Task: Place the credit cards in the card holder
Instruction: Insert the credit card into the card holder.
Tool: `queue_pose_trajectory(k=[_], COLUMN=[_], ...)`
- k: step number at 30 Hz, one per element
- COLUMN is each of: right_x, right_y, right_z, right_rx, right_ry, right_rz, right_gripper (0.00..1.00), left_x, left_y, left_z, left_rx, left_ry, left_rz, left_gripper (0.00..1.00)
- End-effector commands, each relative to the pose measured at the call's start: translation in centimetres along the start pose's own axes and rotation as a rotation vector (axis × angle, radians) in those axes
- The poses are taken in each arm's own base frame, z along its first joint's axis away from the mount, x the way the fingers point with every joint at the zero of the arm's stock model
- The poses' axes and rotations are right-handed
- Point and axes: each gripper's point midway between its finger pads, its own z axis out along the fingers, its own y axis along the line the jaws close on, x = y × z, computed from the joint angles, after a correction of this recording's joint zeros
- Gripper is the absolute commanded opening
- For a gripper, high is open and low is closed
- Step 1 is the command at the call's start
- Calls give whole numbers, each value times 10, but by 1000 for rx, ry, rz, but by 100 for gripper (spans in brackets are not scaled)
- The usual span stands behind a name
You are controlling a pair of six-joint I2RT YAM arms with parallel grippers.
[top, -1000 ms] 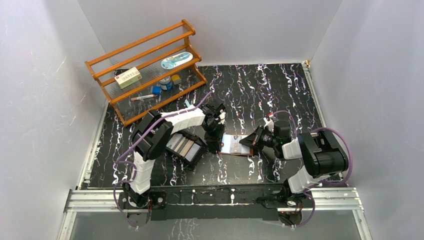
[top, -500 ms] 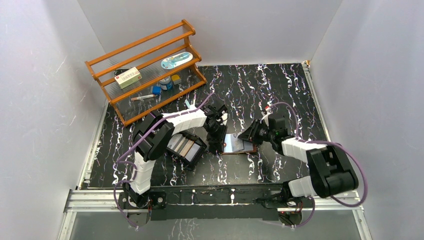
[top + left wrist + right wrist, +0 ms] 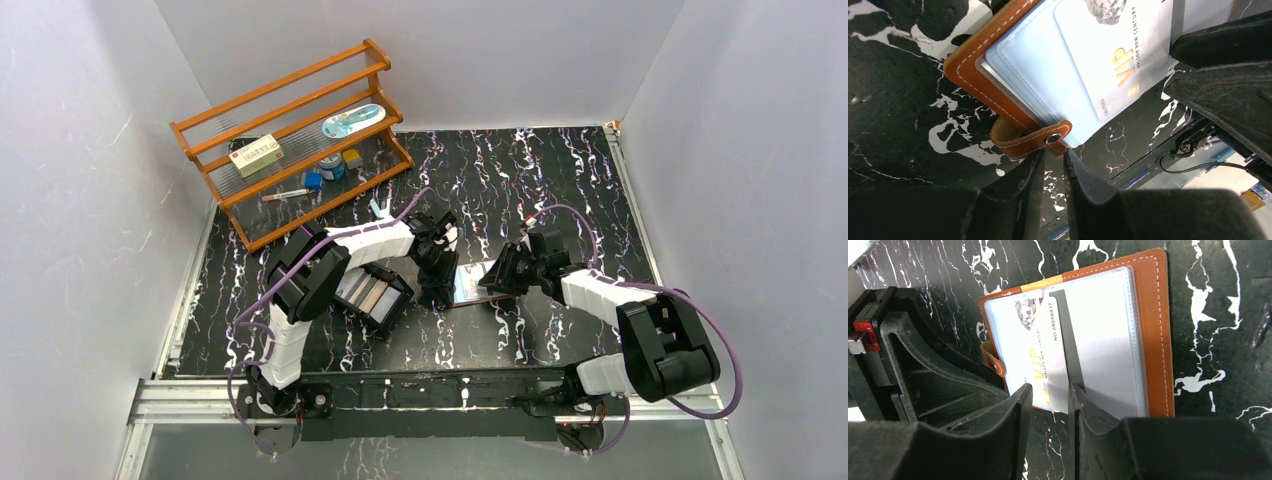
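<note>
Your left gripper pinches card holder strap; right gripper open around credit card "VIP MASON NEW CENTURY".

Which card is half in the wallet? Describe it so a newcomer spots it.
On the black marbled table, just right of the black tray, a brown wallet lies open. One card sticks partway out of the clear pocket nearest the snap strap. It is white with gold VIP lettering and a diamond picture, unlike the plain silver card beside it.
</note>
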Motion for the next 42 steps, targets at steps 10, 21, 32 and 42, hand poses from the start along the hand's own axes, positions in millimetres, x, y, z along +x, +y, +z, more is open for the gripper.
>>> queue_pose_trajectory(k=[10,21,32,42], right_x=[-19,16,-27,-61], right_y=[26,32,42,32], right_z=[11,13,-19,-11], right_rx=[-69,-206,-79,73], right_ry=[-34,73,-113,-134], right_rz=[-116,-176,-165,-217], right_gripper=[44,35,34,43], left_x=[7,2,-23,-67], left_y=[14,14,-8,-11], left_z=[6,8,-40,-80], left_rx=[-56,-66,-54,-55], left_ry=[6,-3,-157,-366], left_rz=[3,14,-15,-63], left_gripper=[20,20,33,43])
